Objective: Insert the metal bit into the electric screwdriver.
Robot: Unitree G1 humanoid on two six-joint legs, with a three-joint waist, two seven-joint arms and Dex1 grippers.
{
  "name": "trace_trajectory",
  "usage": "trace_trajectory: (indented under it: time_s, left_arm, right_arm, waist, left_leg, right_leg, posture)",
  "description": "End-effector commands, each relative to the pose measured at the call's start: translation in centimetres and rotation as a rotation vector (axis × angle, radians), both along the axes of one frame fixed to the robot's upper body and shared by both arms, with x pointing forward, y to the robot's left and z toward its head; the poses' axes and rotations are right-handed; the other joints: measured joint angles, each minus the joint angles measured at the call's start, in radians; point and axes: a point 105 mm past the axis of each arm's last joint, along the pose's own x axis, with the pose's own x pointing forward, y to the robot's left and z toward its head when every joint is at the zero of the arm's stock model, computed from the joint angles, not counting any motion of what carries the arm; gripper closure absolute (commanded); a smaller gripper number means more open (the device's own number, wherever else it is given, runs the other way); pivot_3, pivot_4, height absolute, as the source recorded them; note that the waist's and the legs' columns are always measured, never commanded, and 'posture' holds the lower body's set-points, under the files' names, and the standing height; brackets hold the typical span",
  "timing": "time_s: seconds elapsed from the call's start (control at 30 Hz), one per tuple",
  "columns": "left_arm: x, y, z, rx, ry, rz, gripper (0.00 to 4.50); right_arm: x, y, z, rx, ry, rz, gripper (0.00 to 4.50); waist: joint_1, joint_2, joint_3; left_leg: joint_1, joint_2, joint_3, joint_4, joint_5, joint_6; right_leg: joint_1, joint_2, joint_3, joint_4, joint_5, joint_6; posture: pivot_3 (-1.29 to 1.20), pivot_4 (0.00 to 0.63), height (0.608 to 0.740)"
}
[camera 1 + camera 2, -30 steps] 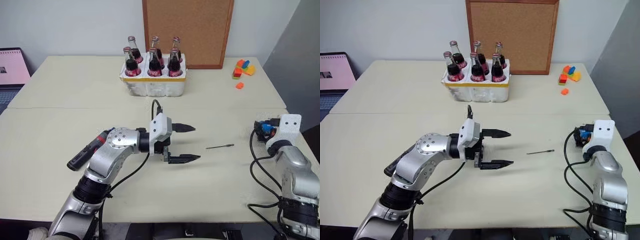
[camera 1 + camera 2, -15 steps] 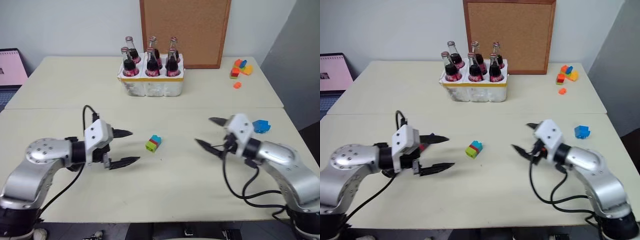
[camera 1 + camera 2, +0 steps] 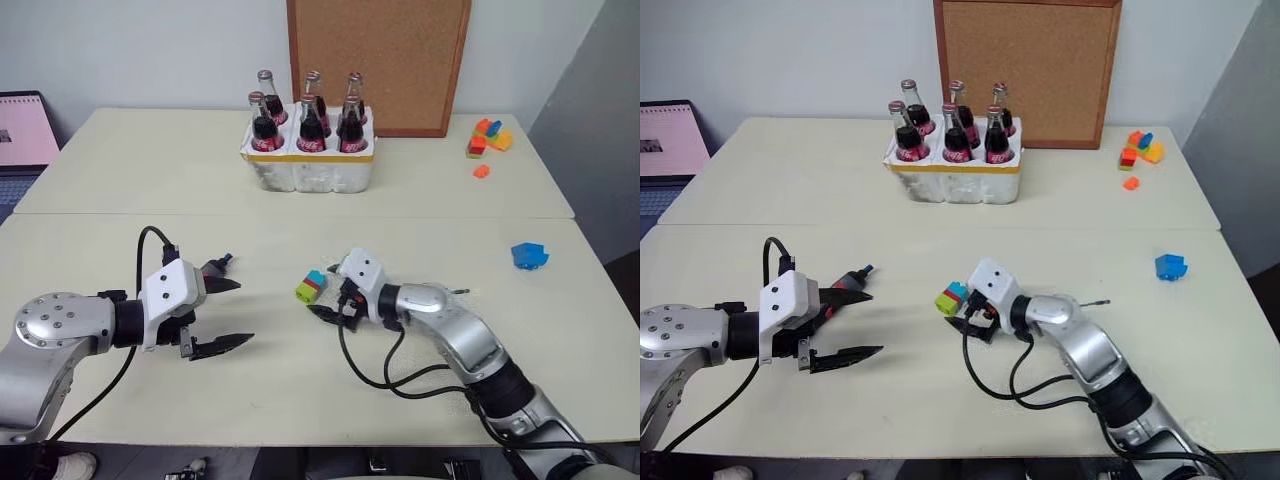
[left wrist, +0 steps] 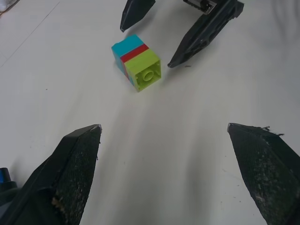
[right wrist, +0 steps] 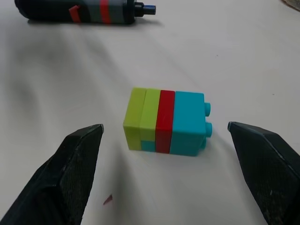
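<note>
Table (image 3: 420,190) cream, w/ corkboard (image 3: 375,60) against rear wall.

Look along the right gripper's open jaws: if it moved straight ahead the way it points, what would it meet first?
Most likely the stacked toy block, lying centred between the right gripper's jaws. The electric screwdriver lies farther beyond it.

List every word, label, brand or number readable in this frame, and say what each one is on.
No text here can be read.
Bottle labels: red with white markings, too small to make out.
Laptop screen: pink page with a small dark patch, too blurred to read.
Electric screwdriver: red bands and a red mark, no lettering legible.
Stacked toy bricks, corkboard: no text.
</note>
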Motion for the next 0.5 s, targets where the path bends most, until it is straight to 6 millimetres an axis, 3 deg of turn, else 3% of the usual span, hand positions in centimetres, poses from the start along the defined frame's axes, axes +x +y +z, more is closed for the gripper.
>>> trace_trajectory:
  time_s: [0.03, 0.23, 0.27, 0.5]
  left_arm:
    - [0.2, -0.2, 1.1, 0.002, -0.047, -0.021, 0.0]
    - [0.5, -0.7, 1.2, -0.004, -0.05, -0.037, 0.0]
    - [0.5, -0.8, 1.2, -0.007, -0.05, -0.039, 0.0]
    - [0.4, -1.4, 1.2, -0.032, -0.049, -0.067, 0.0]
  right_arm:
    - [0.8, 1.0, 0.7, 0.014, -0.047, -0.037, 0.03]
    - [0.7, 1.8, 0.0, -0.002, -0.04, -0.033, 0.03]
    - [0.7, 1.9, -0.1, -0.005, -0.045, -0.034, 0.39]
    - [0.9, 1.6, 0.7, 0.018, -0.093, -0.054, 1.78]
  waist:
    - [-0.001, 0.0, 0.0]
    - [-0.001, 0.0, 0.0]
    - [-0.001, 0.0, 0.0]
    - [-0.001, 0.0, 0.0]
  left_leg:
    - [0.0, 0.0, 0.0, 0.0, 0.0, 0.0]
    - [0.0, 0.0, 0.0, 0.0, 0.0, 0.0]
    - [0.0, 0.0, 0.0, 0.0, 0.0, 0.0]
    - [0.0, 0.0, 0.0, 0.0, 0.0, 0.0]
  right_leg:
    - [0.0, 0.0, 0.0, 0.0, 0.0, 0.0]
    - [0.0, 0.0, 0.0, 0.001, 0.0, 0.0]
    - [0.0, 0.0, 0.0, 0.001, 0.0, 0.0]
    - [0.0, 0.0, 0.0, 0.001, 0.0, 0.0]
  posture:
    - [0.0, 0.15, 0.74]
    - [0.0, 0.15, 0.74]
    - [0.0, 0.15, 0.74]
    - [0.0, 0.15, 0.74]
